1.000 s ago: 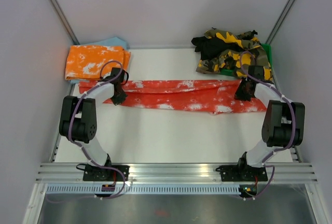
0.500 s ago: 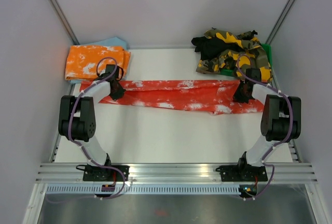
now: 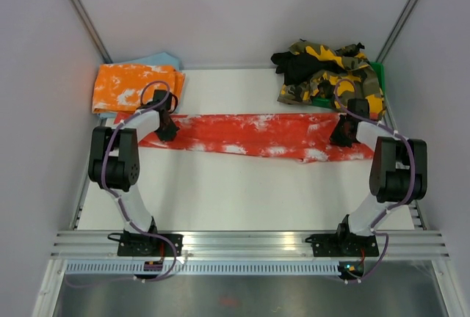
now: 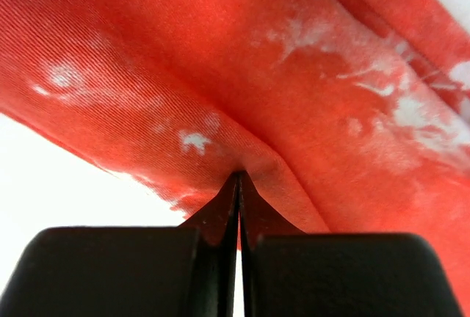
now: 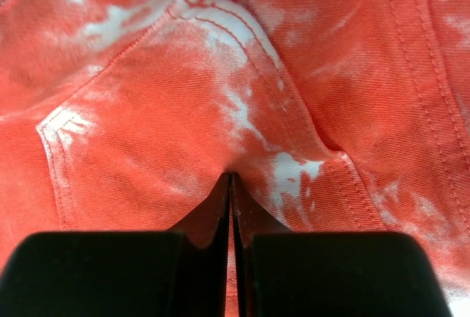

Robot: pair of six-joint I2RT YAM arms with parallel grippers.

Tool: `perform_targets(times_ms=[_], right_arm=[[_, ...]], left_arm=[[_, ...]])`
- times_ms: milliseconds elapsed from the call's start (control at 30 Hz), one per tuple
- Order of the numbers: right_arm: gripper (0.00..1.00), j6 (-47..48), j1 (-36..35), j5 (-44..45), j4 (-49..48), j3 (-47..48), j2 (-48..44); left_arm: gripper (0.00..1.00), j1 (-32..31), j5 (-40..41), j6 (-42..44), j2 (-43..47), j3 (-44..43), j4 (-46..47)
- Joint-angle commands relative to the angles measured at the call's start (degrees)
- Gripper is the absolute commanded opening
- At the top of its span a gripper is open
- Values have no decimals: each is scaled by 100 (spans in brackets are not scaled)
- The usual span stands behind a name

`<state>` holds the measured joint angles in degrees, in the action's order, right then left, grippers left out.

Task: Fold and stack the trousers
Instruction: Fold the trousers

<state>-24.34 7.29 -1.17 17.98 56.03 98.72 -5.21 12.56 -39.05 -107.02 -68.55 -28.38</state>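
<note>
Red pair gripped at both ends, cross-fold not yet made; two pairs already stacked.

The trousers (image 3: 257, 135) lie stretched as a long narrow band across the middle of the top view, probably leg on leg, though I can't confirm that. The left gripper (image 4: 239, 177) is at the band's left end, jaws closed with a ridge of cloth pinched at the tips. The right gripper (image 5: 230, 179) is at the right end, jaws together, with cloth puckered into them beside a stitched pocket seam. My read of what's done: the orange-and-white pair (image 3: 136, 88) is folded flat on a light blue pair at upper left. What's left: fold this pair end to end, stack it, then handle the camo-and-black heap (image 3: 330, 75) at upper right. The cloth is red twill with white splotches, soft and lightly wrinkled, with its lower-right edge bunched.
</note>
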Motion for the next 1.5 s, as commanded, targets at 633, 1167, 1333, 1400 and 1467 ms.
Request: perform_targets(times_ms=[633,1167,1333,1400,1467], right_arm=[[0,-581,18,557,1603,-1683,-2304],[4,-361,9,-48,2140,-157,-3271],[13,-186,9,-777,2026,382,-3131],[16,-115,1,-1007,1947,382,-3087],[17,-98,-26,-1245,1911,348,-3060]], left_arm=[[2,55,98,336,2141,2311,-976],[75,64,-123,653,3425,274,-1732],[100,519,440,93,3574,140,-1934],[100,1360,240,-146,3723,578,-1769],[100,2012,-529,-235,3837,1191,-1391]])
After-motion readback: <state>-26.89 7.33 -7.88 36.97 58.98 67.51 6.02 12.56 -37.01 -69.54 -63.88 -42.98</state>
